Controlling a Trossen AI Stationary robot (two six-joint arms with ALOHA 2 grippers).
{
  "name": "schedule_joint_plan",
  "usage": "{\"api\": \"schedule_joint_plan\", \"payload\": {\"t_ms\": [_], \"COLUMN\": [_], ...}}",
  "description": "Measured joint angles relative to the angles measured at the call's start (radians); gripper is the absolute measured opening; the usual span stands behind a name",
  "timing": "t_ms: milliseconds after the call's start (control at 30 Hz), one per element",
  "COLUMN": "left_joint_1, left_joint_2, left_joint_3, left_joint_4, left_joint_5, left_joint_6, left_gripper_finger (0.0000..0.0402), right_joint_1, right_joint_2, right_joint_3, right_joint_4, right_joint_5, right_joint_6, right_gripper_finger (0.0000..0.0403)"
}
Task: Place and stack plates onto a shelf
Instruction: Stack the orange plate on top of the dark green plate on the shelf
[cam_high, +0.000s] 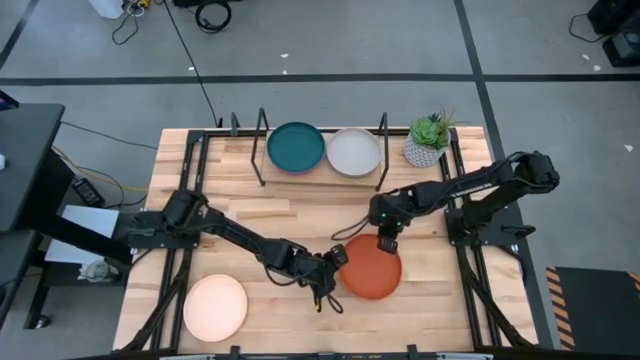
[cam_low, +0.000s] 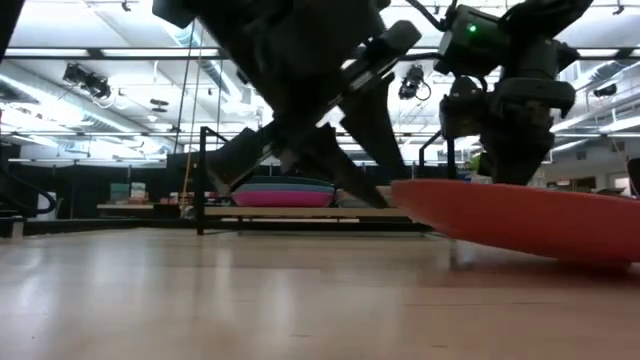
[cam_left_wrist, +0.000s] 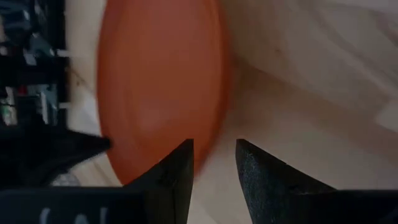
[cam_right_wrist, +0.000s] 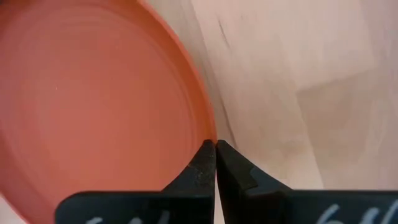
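An orange-red plate (cam_high: 372, 270) (cam_low: 530, 220) sits on the near middle of the table, tilted with its left side raised. My right gripper (cam_high: 385, 243) (cam_right_wrist: 215, 149) is shut on its far rim. My left gripper (cam_high: 338, 258) (cam_left_wrist: 214, 152) is open at the plate's left edge, one finger (cam_left_wrist: 180, 168) in front of the rim. The shelf (cam_high: 262, 150) (cam_low: 300, 211) stands at the far edge. It holds a pile topped by a dark teal plate (cam_high: 296, 147) and a pile topped by a grey plate (cam_high: 354, 152). A peach plate (cam_high: 215, 306) lies flat at the near left. My right gripper pinches the orange-red plate's far rim (cam_right_wrist: 208, 134) between its two fingertips, coming from above and slanting down. The plate is tilted, with its left side (cam_low: 405, 190) up off the table. My left gripper stands at the plate's left rim (cam_left_wrist: 208, 134); I cannot tell whether it touches.
A small potted green plant (cam_high: 428, 140) stands right of the shelf at the far right. In the low view a magenta plate (cam_low: 283, 198) shows under blue ones in the shelf pile. Bare wooden tabletop (cam_high: 300, 215) lies between the shelf and the arms.
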Motion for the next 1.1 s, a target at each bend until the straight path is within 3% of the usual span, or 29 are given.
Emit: {"api": "schedule_joint_plan", "payload": {"t_ms": [333, 600, 933, 1100], "left_joint_1": [0.019, 0.021, 0.024, 0.022], "left_joint_2": [0.025, 0.025, 0.024, 0.015], "left_joint_3": [0.001, 0.001, 0.001, 0.001], "left_joint_4": [0.034, 0.017, -0.006, -0.063], "left_joint_5": [0.02, 0.044, 0.07, -0.01], "left_joint_6": [0.047, 0.056, 0.032, 0.022], "left_gripper_finger": [0.012, 0.002, 0.0041, 0.0025], "right_joint_1": [-0.035, -0.031, -0.031, -0.012], "right_joint_2": [0.0, 0.0, -0.031, -0.132], "right_joint_3": [0.0, 0.0, 0.062, 0.126], "right_joint_4": [0.05, 0.058, 0.022, -0.055], "right_joint_5": [-0.04, -0.036, -0.036, 0.076], "right_joint_6": [-0.023, -0.025, -0.045, -0.028], "right_gripper_finger": [0.0006, 0.0011, 0.0098, 0.0116]}}
